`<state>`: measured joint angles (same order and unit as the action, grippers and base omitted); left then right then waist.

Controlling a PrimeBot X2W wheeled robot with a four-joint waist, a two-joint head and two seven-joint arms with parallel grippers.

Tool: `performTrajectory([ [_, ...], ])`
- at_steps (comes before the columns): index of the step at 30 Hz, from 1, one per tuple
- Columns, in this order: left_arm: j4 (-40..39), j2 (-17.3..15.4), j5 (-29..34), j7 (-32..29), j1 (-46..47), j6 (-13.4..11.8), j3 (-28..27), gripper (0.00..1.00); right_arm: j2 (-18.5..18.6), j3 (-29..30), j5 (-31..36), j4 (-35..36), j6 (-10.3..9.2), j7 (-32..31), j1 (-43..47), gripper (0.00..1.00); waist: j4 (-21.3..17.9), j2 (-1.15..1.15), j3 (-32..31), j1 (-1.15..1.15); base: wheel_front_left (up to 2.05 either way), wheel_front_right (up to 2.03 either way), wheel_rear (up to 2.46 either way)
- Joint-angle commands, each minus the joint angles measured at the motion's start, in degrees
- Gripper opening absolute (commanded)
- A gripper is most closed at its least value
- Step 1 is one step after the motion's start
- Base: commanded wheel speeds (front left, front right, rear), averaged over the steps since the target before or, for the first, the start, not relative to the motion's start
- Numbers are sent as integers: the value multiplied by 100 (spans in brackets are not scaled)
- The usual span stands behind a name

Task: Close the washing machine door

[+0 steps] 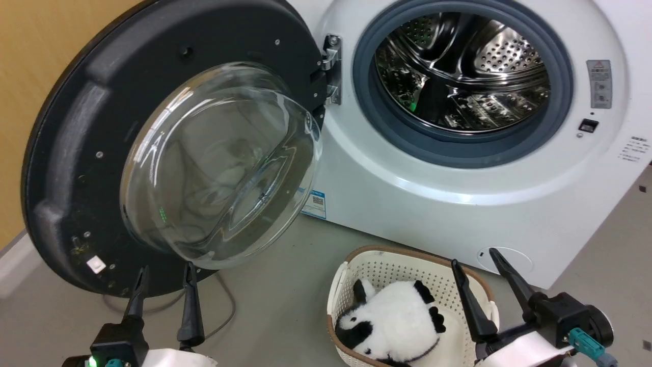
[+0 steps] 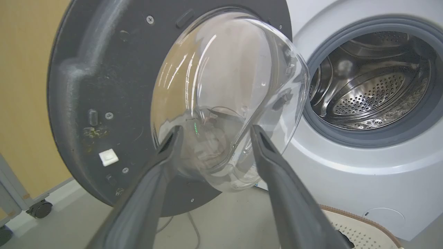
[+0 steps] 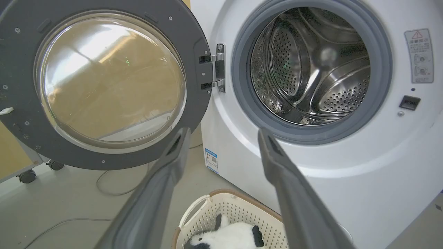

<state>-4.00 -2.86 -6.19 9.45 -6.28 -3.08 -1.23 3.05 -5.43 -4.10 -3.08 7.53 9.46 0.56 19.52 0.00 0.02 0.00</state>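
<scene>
Washing machine door (image 1: 173, 148) stands swung wide on its hinge (image 1: 331, 66), inner face toward the robot, well clear of the washing machine (image 1: 458, 204). The left end effector (image 1: 167, 268) hovers by the door's lower rim, fingers spread and holding nothing; I cannot tell whether they touch it. The right end effector (image 1: 473, 256) is likewise released, above the basket (image 1: 356, 265).

The step in hand looks like the approach. It probably goes best with the left fingers brought behind the free rim and swept in an arc about the hinge, then a firm press so the latch catches. Load belongs on the rim, not the bowl (image 1: 224, 163), and the basket may sit in the door's path.

The rim is matte, grainy black plastic dotted with screws; the bowl is clear, glossy domed glass. Beyond them are a soft grey gasket (image 1: 458, 148), a perforated steel drum (image 1: 463, 71) and smooth white casing.
</scene>
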Motion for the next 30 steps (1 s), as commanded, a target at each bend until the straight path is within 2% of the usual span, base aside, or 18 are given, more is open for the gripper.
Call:
performTrajectory([
  [1,-54,-1,-37,62,-94,-53,-31,100,-12,-45,-18,-32,-3,61,-126,100,64,0,13,0,0,0,0],
  [30,-447,-1,-277,397,-450,-330,-153,100,66,-604,-169,-318,-4,396,-445,100,780,0,81,0,0,0,0],
])
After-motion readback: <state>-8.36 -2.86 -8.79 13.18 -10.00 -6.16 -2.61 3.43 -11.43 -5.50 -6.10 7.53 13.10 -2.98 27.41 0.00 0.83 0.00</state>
